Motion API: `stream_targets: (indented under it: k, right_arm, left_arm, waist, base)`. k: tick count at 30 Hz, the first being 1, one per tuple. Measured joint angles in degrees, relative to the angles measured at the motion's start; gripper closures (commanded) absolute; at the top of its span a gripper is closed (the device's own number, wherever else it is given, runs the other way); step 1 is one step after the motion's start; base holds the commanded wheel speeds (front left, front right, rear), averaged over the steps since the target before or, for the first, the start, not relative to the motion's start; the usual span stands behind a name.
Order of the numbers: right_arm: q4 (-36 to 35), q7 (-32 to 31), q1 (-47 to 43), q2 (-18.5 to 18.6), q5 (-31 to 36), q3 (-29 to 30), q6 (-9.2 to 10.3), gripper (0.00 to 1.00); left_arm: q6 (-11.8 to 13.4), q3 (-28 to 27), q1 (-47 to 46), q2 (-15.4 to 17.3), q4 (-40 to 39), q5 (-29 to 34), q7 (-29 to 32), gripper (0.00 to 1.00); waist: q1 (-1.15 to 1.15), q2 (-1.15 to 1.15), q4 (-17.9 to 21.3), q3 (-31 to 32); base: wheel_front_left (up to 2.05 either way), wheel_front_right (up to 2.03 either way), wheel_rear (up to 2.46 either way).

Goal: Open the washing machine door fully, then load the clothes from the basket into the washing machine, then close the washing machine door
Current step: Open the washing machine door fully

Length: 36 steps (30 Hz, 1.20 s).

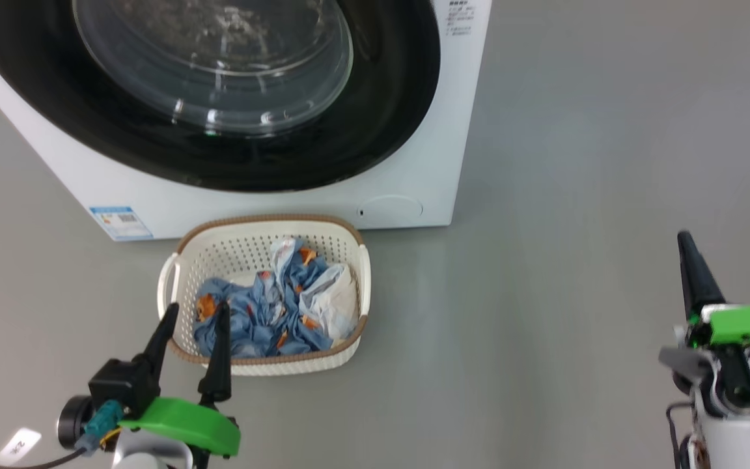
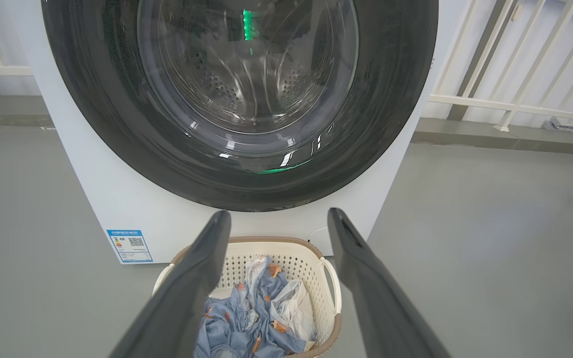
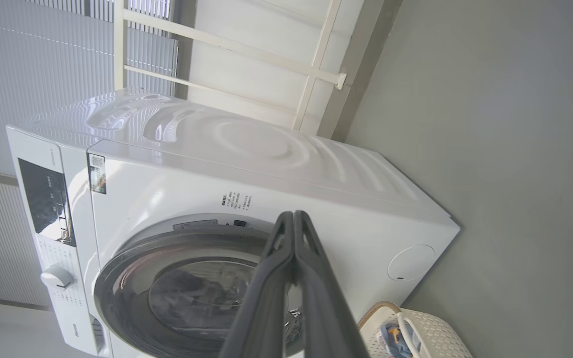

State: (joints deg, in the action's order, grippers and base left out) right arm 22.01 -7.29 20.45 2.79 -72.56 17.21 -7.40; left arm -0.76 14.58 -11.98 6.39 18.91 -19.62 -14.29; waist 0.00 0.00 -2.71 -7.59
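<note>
Black-rimmed door (image 1: pixel 219 85) seems shut; right wrist view adds a dial (image 3: pixel 56 276).

One washing machine (image 1: pixel 414 163). One washing machine door (image 1: pixel 381 98) on its front, with one glass bowl (image 1: pixel 219 65) in the middle. One blue sticker (image 1: pixel 120 222) and one round flap (image 1: pixel 391 208) low on the washing machine's front, at opposite corners. One dial (image 3: pixel 56 276) on its control strip. One basket (image 1: pixel 264 225) just in front of the washing machine, with two handles (image 1: pixel 168 280). Clothes (image 1: pixel 264 312) in the basket: one heap, blue printed plus some white, piece count can't tell. Two grippers, left gripper (image 1: pixel 197 309) and right gripper (image 3: pixel 293 215), both short of the washing machine, two fingers each.
</note>
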Motion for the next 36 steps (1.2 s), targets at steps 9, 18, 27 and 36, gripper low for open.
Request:
stream_targets:
  k: [9, 18, 27, 36]
  right_arm:
    - [7.9, -9.3, 14.4, 0.2, -17.0, 3.3, 0.0, 1.0]
    - [16.0, -12.9, 30.3, 3.5, -18.4, 1.7, 0.0, 1.0]
    - [24.2, -17.7, 45.6, 5.9, -19.0, -2.0, 0.0, 1.0]
    - [31.8, -22.2, 54.0, 7.7, -16.4, -7.0, 0.0, 1.0]
  left_arm:
    - [-0.5, 0.0, -4.4, -1.3, -0.9, 0.4, 0.0, 0.0]
    - [-1.6, -0.1, -8.5, -3.0, -1.6, 1.9, 0.0, 0.0]
    - [-2.6, -0.5, -11.7, -4.3, -2.0, 1.9, 0.0, 0.0]
    - [-3.0, -0.6, -11.9, -4.6, -2.1, 2.3, 0.0, 0.0]
  waist:
    - [0.0, 0.0, -1.7, -5.7]
    - [0.0, 0.0, -3.7, -11.4]
    - [0.0, 0.0, -6.2, -16.4]
    - [0.0, 0.0, -8.6, -18.3]
  base:
    - [0.0, 0.0, 0.0]
    - [0.0, 0.0, 0.0]
    - [0.0, 0.0, 0.0]
    - [0.0, 0.0, 0.0]
